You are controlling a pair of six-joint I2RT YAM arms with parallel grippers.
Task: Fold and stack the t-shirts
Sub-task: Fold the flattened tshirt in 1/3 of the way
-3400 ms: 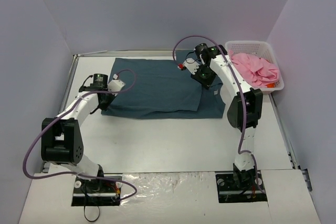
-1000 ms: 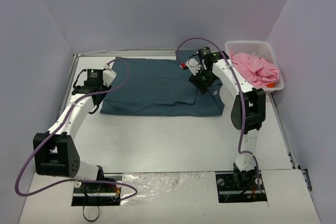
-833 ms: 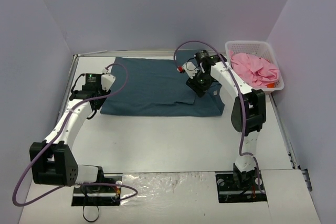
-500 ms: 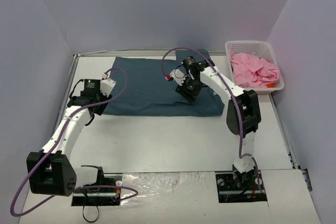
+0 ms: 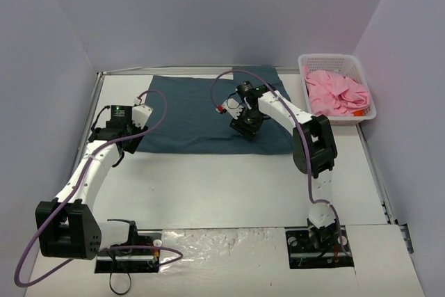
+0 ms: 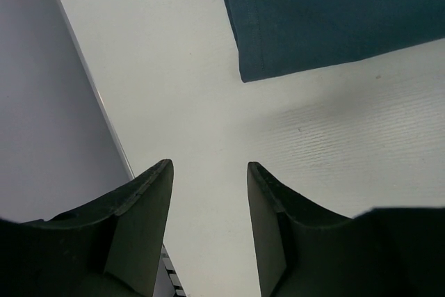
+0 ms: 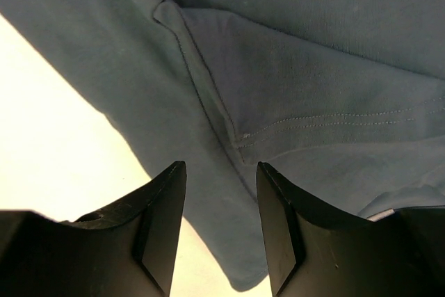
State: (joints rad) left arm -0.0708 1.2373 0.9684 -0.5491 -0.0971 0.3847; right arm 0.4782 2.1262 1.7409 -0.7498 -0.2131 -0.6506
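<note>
- While the dark teal-blue t-shirt [image 5: 201, 113] lies spread flat across the far half of the white counter [image 5: 208, 186], both arms reach out toward it from the near edge.
- Its outline in the top view is roughly a wide rectangle, with its left edge near the left arm's wrist and its right end reaching toward the basket.
- At the far right corner of the counter stands a white lattice basket [image 5: 332, 58], and the pink t-shirt [image 5: 337, 92] sits crumpled inside it, heaped up to the rim.
- The left fingers [image 6: 158, 186] are spread apart with nothing between them, and only bare counter shows through the gap.
- From the left wrist view, the near left corner of the teal shirt lies just beyond those fingers, its stitched hem running along the edge, apart from the fingertips.
- The right fingers [image 7: 170, 186] are also parted and grip nothing.
- They hang over the near part of the shirt, right of its middle.
- Through their gap the right wrist view shows an overlying layer of cloth with a double row of stitching, lying on the layer below.
- Beside the left one of those fingers, the shirt's edge meets bright bare counter.
</note>
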